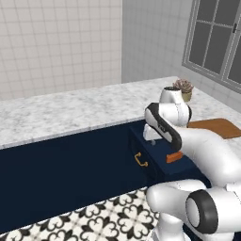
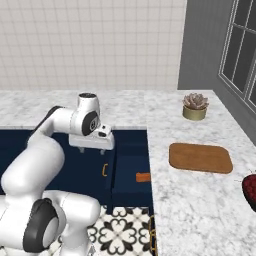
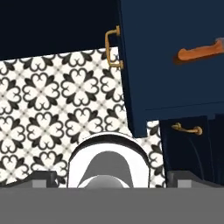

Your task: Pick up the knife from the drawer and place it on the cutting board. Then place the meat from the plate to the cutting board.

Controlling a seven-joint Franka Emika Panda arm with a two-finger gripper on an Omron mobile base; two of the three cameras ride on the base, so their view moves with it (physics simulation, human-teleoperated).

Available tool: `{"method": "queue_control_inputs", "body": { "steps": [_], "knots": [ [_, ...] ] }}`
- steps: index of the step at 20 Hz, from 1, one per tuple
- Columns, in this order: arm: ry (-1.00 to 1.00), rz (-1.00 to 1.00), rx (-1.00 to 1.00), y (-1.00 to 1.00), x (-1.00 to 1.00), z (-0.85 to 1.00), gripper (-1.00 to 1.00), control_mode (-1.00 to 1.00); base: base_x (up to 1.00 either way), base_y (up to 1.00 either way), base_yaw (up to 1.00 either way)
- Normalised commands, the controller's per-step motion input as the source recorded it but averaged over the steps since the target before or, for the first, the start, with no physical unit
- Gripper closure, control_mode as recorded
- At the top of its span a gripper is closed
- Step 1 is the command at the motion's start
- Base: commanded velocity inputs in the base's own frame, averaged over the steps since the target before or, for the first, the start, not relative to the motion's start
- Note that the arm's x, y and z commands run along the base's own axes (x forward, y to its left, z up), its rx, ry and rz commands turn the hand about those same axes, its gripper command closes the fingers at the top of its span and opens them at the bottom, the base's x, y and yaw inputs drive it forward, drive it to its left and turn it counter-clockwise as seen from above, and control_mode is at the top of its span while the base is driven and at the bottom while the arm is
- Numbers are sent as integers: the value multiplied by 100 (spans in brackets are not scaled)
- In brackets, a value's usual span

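Note:
The navy drawer [image 2: 131,167] stands pulled open below the counter, its brass handle [image 3: 113,48] on the front. Inside lies the knife [image 3: 199,51], orange handle showing [image 2: 143,177] [image 1: 174,157]; its blade runs past the edge of the hand view. My gripper [image 2: 92,147] hangs open and empty above the floor, just outside the drawer's front and to the left of the knife. In the hand view its fingertips [image 3: 43,176] stand far apart. The brown cutting board [image 2: 200,158] [image 1: 217,127] lies bare on the counter right of the drawer. The plate and the meat show partly at the right edge of the right base view.
A potted succulent [image 2: 195,106] stands behind the board. The dark plate with the red meat [image 2: 250,186] sits at the right edge. Below the drawer is a navy cabinet with a brass handle [image 3: 187,128]. Patterned floor tiles [image 3: 43,100] lie under the hand.

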Motion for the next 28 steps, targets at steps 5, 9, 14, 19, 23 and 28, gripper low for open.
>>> {"method": "queue_control_inputs", "body": {
  "steps": [5, 9, 14, 19, 23, 28],
  "knots": [
    [1, -22, 1, -25, 40, -96, -100, -100, 0, 0, 0],
    [0, -2, -9, 0, 36, -94, -100, -100, 0, 0, 0],
    [-5, 0, -4, -15, 15, -55, -100, -100, 0, 0, 0],
    [0, 0, -2, 0, 41, -37, -100, -100, 0, 0, 0],
    [7, 0, 0, -3, 60, -14, -100, -100, 0, 0, 0],
    [4, 3, 0, -3, 29, -38, -100, -100, 0, 0, 0]
  ]
}}
